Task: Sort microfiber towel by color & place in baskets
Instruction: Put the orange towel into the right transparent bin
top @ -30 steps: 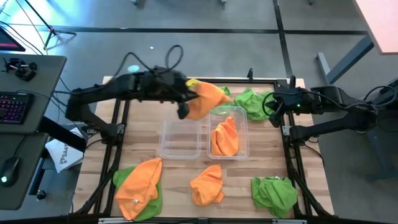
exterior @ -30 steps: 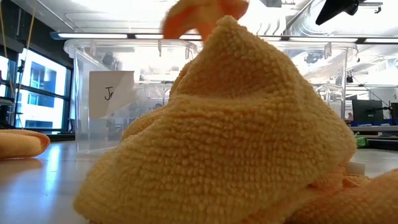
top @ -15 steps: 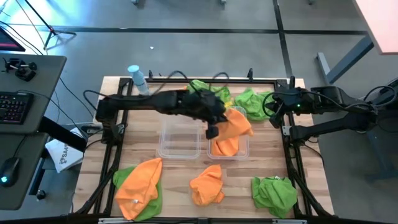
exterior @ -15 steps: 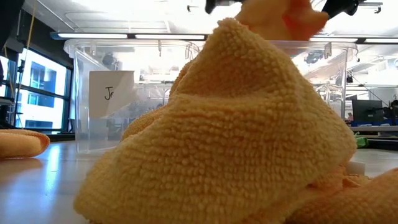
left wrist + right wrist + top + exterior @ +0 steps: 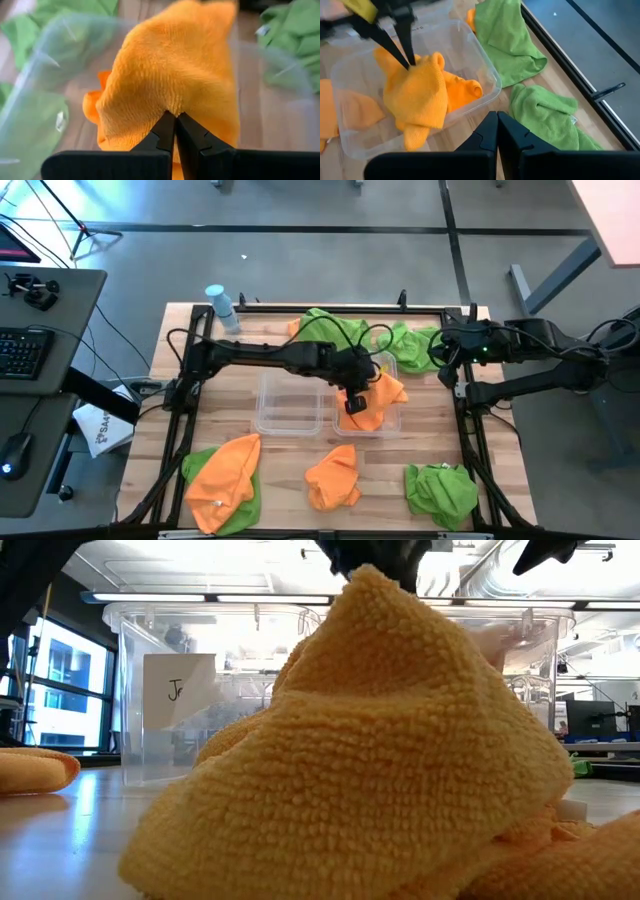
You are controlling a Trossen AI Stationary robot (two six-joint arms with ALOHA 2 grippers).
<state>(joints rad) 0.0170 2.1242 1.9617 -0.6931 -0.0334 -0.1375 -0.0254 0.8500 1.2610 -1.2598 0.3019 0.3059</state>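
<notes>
We read the task as partly done. In the high view, two clear bins sit side by side at the centre of the worktop [image 5: 300, 490]. The right-hand bin [image 5: 392, 380] holds an orange towel only; the left-hand bin [image 5: 290, 402] appears to hold nothing yet.

The left gripper [image 5: 352, 400] reaches over the right-hand bin, its fingers [image 5: 165, 131] closed on an orange towel [image 5: 378, 395], pinching a fold of the cloth. The right wrist view shows that towel [image 5: 417, 92] hanging over another orange towel [image 5: 462, 86] already lying inside the bin. We judge this towel not yet placed but still being lowered.

The right gripper [image 5: 447, 355] waits at the upper right of the high view, fingers closed and holding nothing.

Still unsorted, as seen in the high view:
- a green towel [image 5: 335, 328] at upper centre, just beyond the bins;
- a second green towel [image 5: 412, 345] to its right;
- an orange towel lying on a green towel [image 5: 225, 470] at lower left;
- a single orange towel [image 5: 335, 477] at lower centre;
- a green towel [image 5: 440, 492] at lower right.

No green towel has reached a bin, so we estimate that most of the sorting remains.
</notes>
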